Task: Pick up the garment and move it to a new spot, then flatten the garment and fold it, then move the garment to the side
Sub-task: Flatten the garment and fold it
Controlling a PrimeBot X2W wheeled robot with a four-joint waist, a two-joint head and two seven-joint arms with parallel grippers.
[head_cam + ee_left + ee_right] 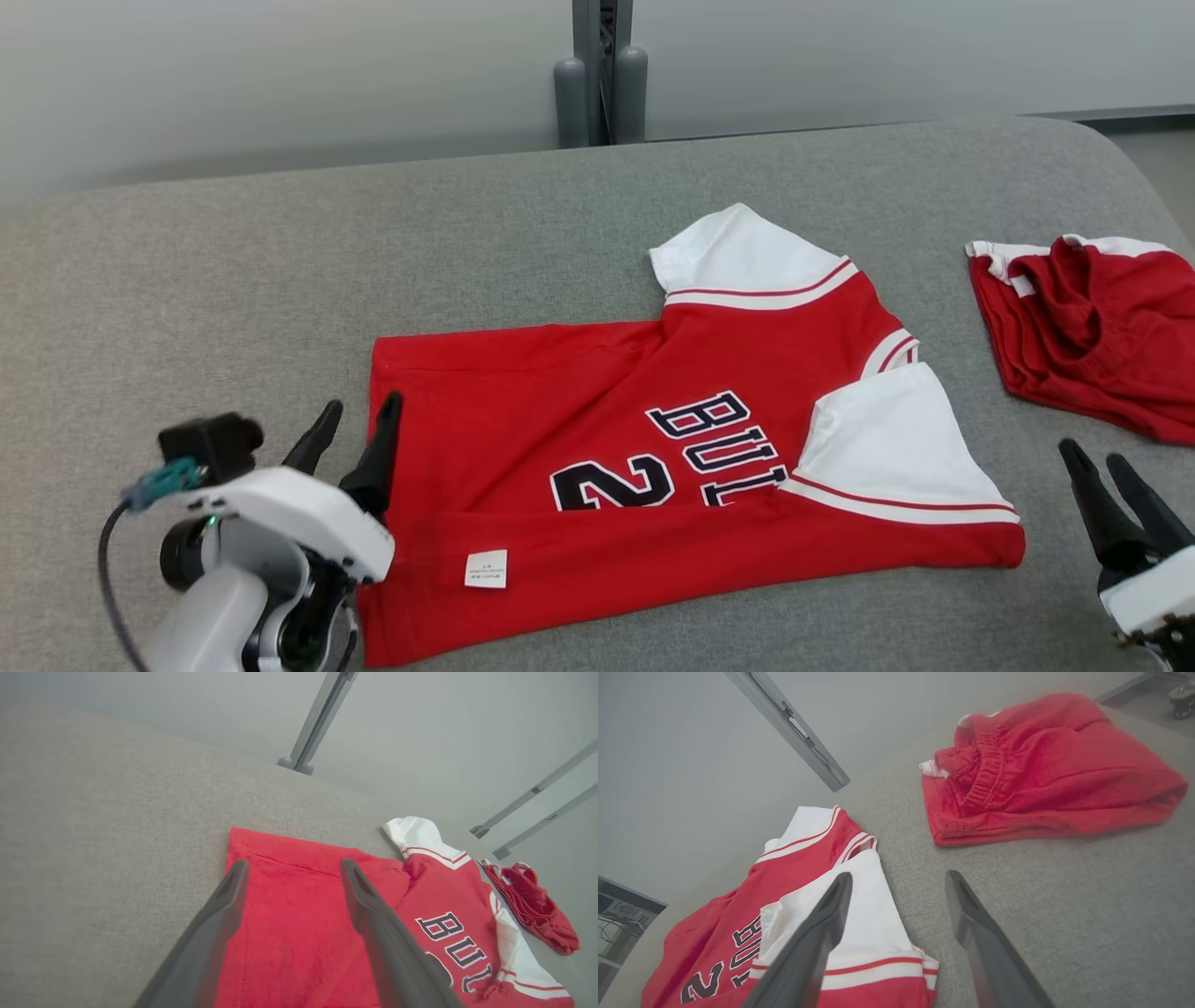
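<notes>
Grey upholstered surface [233,280] in the head view carries a red jersey [579,411] at its middle, near side folded over, with the left gripper [362,407] spread empty at the hem, the right gripper [1092,455] parted and empty off to its right, and red shorts [1102,345] beyond. Left wrist view shows both fingers splayed above the hem. Right wrist view shows wide fingers, one crossing the white sleeve [873,914].
</notes>
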